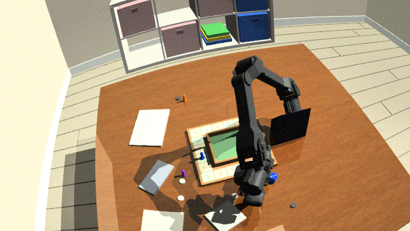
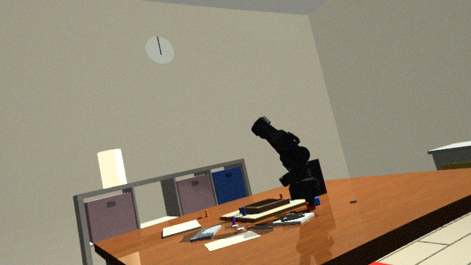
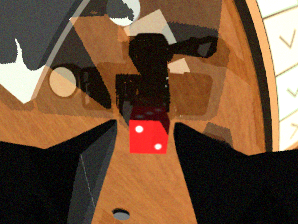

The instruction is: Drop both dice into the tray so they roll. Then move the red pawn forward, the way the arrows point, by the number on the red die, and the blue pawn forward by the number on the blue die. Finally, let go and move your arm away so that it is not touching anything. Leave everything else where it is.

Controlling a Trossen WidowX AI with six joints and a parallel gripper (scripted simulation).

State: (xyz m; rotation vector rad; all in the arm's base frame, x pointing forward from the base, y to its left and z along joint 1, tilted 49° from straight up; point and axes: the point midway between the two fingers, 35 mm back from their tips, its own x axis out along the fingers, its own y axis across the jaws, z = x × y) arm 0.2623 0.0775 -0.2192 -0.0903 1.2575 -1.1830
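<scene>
The red die (image 3: 148,137) (image 2: 310,207) lies on the wooden table (image 1: 322,172), just off the game board's near corner. My gripper (image 3: 145,127) (image 2: 309,204) is down at the table with its fingers on either side of the die. A narrow gap shows on each side, so it is open. The blue die (image 1: 273,177) (image 2: 317,201) lies on the table right beside the arm. The board (image 1: 196,135) surrounds the green-floored tray (image 1: 224,147). The blue pawn (image 1: 201,155) (image 2: 243,211) stands on the board's left track. The red pawn (image 2: 280,195) stands at the far side, hidden by the arm in the top view.
A purple pawn (image 1: 183,173) and an orange pawn (image 1: 184,98) stand off the board. White discs (image 1: 182,181), grey discs (image 1: 293,204), white sheets (image 1: 150,126) and a grey card (image 1: 156,176) lie around. A black panel (image 1: 290,126) stands right of the board. A shelf (image 1: 190,27) stands behind.
</scene>
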